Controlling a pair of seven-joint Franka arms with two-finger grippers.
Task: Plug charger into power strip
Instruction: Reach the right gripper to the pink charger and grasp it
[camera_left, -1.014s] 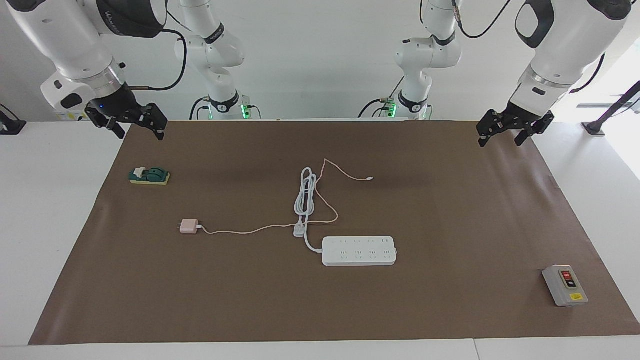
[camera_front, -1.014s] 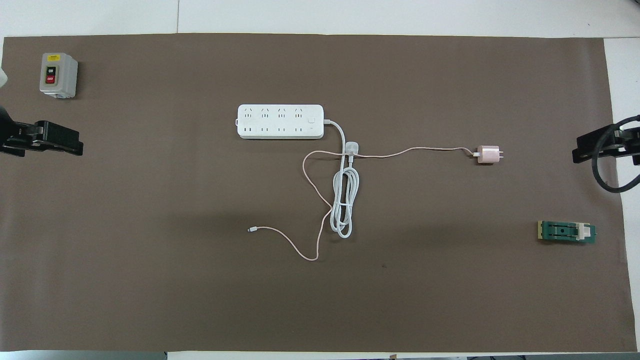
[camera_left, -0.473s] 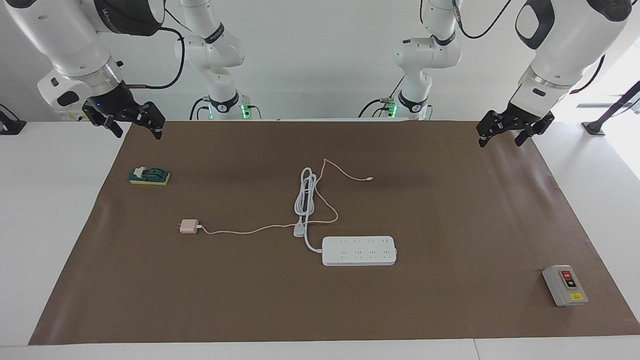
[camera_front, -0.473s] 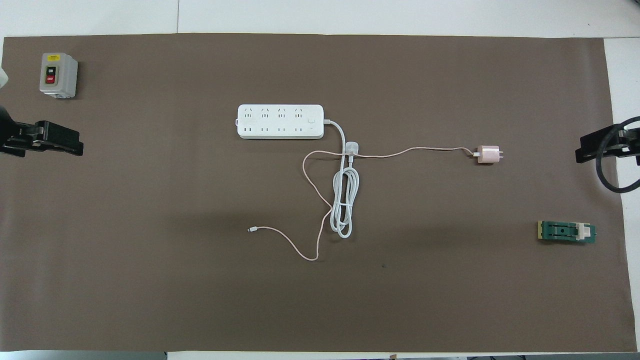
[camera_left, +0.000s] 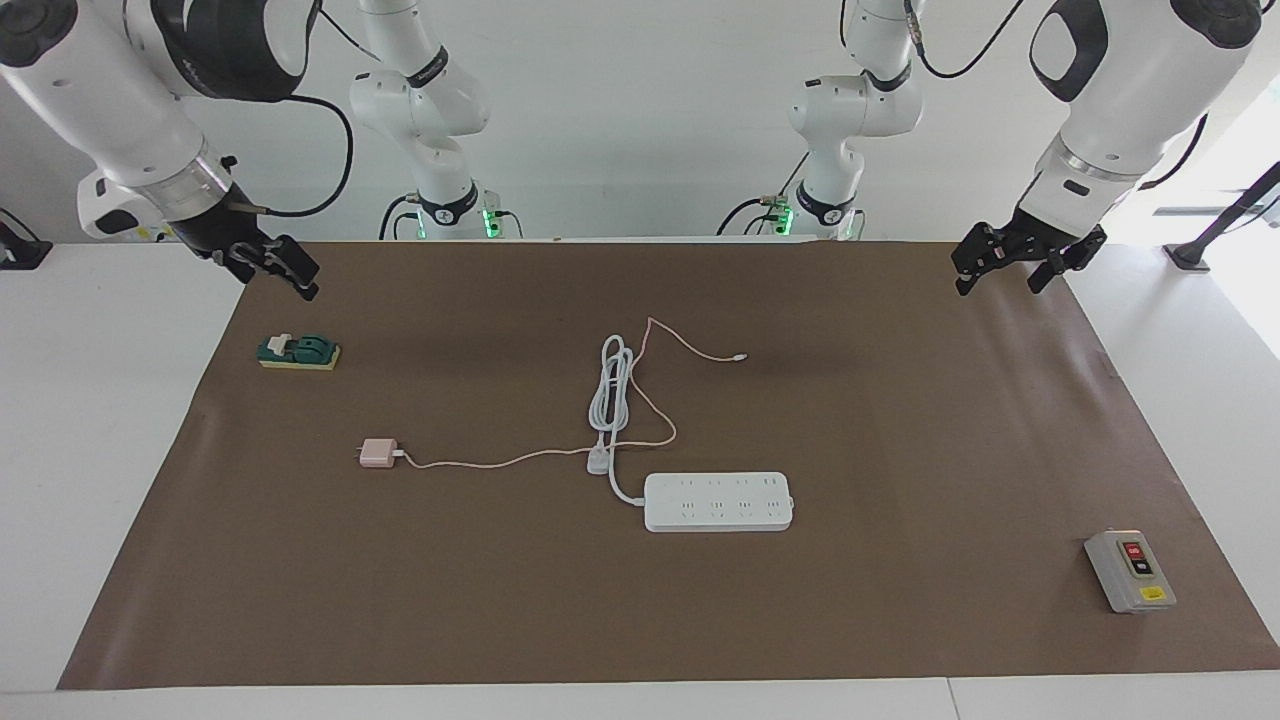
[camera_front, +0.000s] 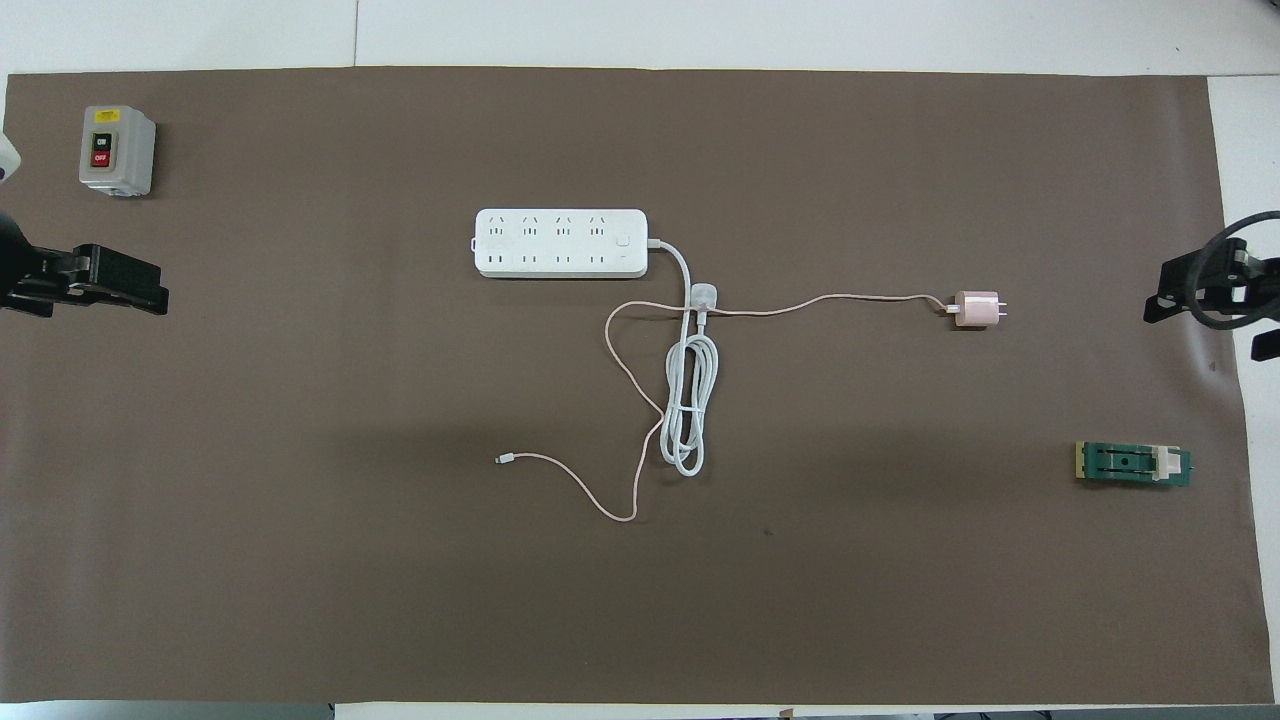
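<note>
high facing view, steep overhead, shared table (camera_left: 150, 420)

The power strip (camera_left: 718, 501) lies mid-counter; the charger (camera_left: 377, 453) lies well apart toward the right arm's end; the coiled cord (camera_left: 612, 385) lies nearer the robots than the strip.

The charger (camera_left: 377, 453), a small pale pink cube, lies on my worktop toward my right arm's end, prongs pointing away from the power strip (camera_left: 718, 501). Its thin pink cable trails to the strip's coiled white cord. The strip lies flat, sockets up, mid-worktop.
</note>
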